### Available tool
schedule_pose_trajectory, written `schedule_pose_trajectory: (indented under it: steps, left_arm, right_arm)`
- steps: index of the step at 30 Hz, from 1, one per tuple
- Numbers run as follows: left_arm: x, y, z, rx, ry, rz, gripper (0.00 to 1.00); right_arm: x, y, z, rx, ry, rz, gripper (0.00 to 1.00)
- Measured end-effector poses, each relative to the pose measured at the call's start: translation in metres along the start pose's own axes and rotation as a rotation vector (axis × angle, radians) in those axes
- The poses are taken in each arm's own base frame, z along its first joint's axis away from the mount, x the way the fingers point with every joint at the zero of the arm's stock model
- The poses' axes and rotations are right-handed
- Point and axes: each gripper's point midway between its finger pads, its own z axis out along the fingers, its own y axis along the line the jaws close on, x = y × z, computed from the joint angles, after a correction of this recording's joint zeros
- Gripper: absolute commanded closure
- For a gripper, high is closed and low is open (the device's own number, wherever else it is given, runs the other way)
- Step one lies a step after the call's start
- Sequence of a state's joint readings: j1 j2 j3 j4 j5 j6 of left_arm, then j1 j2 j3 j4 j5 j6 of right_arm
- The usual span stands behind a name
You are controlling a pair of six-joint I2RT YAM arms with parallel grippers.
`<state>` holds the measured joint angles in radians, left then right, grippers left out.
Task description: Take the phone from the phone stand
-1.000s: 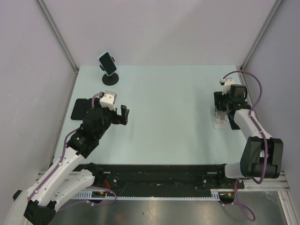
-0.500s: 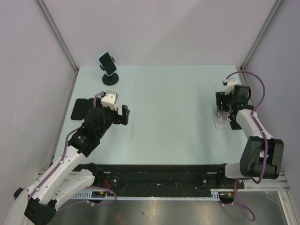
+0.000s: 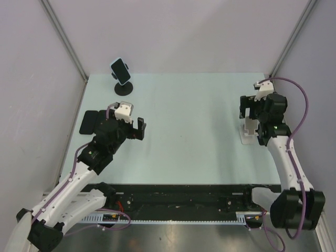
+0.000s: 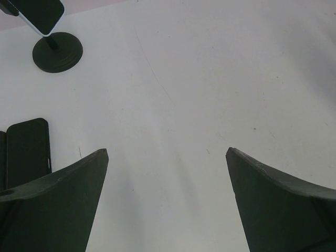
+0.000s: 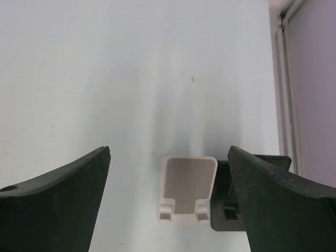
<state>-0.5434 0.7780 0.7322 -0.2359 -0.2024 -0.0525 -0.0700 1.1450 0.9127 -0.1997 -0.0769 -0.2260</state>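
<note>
Right claw point(image 5: 169, 150) now spread wide, backed off the white stand point(image 5: 188, 190).
Left claw point(image 4: 167, 152) gapes too, holding nothing, unchanged.

Table point(image 3: 189, 115) carries black phone stand point(image 3: 123, 88), flat dark phone point(image 3: 89, 122), white stand point(image 5: 188, 181)

Left wrist cam: phone point(image 4: 37, 13) cropped by top-left corner, only lower end shows. Flat black slab point(image 4: 26, 152) runs off left edge. Right wrist cam: dark thing point(image 5: 224, 181) next to white holder point(image 5: 188, 189) sits half behind a finger point(image 5: 283, 210) of the right tool point(image 5: 168, 149), can't ID tbh.

no readable text, labels or numbers
</note>
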Motion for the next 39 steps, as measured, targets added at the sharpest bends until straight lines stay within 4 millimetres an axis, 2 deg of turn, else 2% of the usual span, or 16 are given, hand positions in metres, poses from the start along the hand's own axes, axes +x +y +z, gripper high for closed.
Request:
schedule_pose_trajectory:
  steps: [7,9,11,13,16,19,21,25,27,30,33,39]
  left_arm:
    - [0.009,0.010,0.008,-0.034,0.038,-0.015,0.00]
    - [0.014,0.016,0.012,-0.054,0.056,-0.031,0.00]
    - [0.019,0.023,0.017,-0.078,0.077,-0.052,0.00]
    - [0.025,0.030,0.022,-0.100,0.103,-0.080,0.00]
    - [0.025,0.041,0.031,-0.142,0.134,-0.130,0.00]
    - [0.008,0.054,0.044,-0.183,0.130,-0.170,0.00]
    - [-0.011,0.067,0.057,-0.216,0.112,-0.191,0.00]
    - [-0.038,0.110,0.090,-0.310,0.086,-0.226,0.00]
    - [-0.042,0.136,0.109,-0.348,0.084,-0.248,0.00]
    - [-0.038,0.175,0.137,-0.382,0.093,-0.277,0.00]
    - [-0.033,0.201,0.163,-0.357,0.108,-0.286,0.00]
    - [-0.051,0.232,0.209,-0.239,0.069,-0.243,0.02]
  right_arm:
    - [-0.080,0.020,-0.076,-0.066,-0.317,0.210,0.00]
    - [-0.095,0.026,-0.091,-0.102,-0.386,0.276,0.00]
    - [-0.101,0.034,-0.103,-0.146,-0.447,0.328,0.00]
    - [-0.096,0.043,-0.108,-0.193,-0.483,0.366,0.00]
    - [-0.077,0.057,-0.108,-0.253,-0.464,0.404,0.00]
    - [-0.070,0.065,-0.108,-0.293,-0.441,0.403,0.00]
    - [-0.068,0.068,-0.109,-0.308,-0.439,0.398,0.00]
    - [-0.059,0.075,-0.113,-0.328,-0.441,0.386,0.00]
    - [-0.055,0.079,-0.113,-0.338,-0.436,0.379,0.00]
    - [-0.052,0.082,-0.115,-0.349,-0.434,0.364,0.00]
    - [-0.054,0.084,-0.118,-0.358,-0.444,0.348,0.00]
    - [-0.052,0.097,-0.120,-0.412,-0.435,0.318,0.02]
